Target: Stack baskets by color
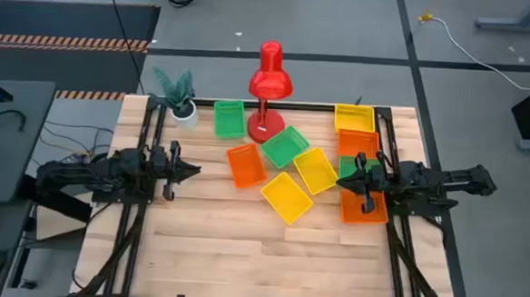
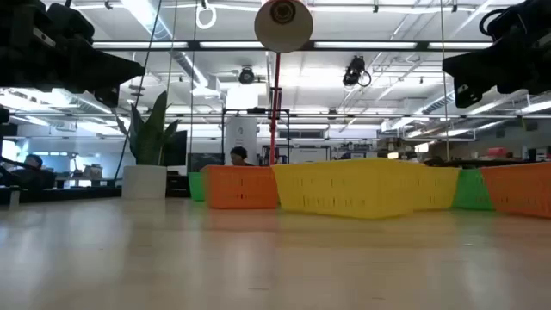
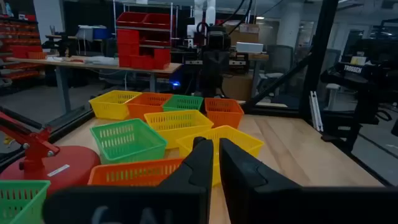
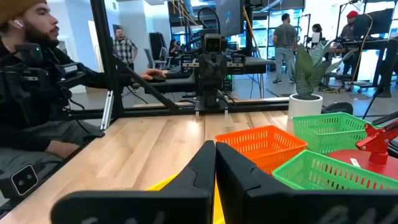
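Note:
Several baskets in orange, green and yellow lie loose on the table's far right half. A green one sits by the lamp, and another green, an orange and two yellow crowd the middle. Yellow, orange, green and orange line the right edge, partly under my right arm. My left gripper hovers shut at the table's left, pointing at the baskets. My right gripper hovers shut at the right, above the baskets there.
A red desk lamp stands at the far middle, its base among the baskets. A small potted plant is at the far left corner. Bare wood fills the near half. A person sits beyond the table's left side.

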